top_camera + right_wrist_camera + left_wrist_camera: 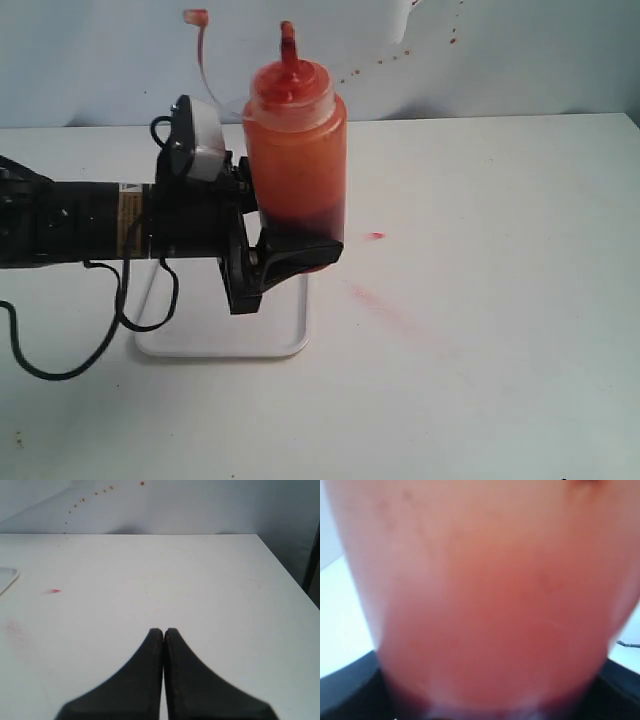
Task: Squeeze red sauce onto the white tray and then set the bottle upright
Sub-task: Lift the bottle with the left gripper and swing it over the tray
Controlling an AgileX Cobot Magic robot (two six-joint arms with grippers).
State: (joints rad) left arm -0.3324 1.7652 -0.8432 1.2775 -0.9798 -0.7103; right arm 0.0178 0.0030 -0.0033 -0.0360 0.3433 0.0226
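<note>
Left jaws grip upright bottle [296,140] of red sauce [300,212].

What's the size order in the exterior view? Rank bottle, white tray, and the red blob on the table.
1. bottle
2. white tray, visible part only; the arm hides most, so unsure
3. red blob, clearly smallest

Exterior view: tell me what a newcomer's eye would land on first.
The orange-red bottle stands upright at centre-left with dark sauce pooled at its base, and the left fingers grip it low over the tray. Next come a red spot on the table to its right, and red specks on the back wall.
</note>
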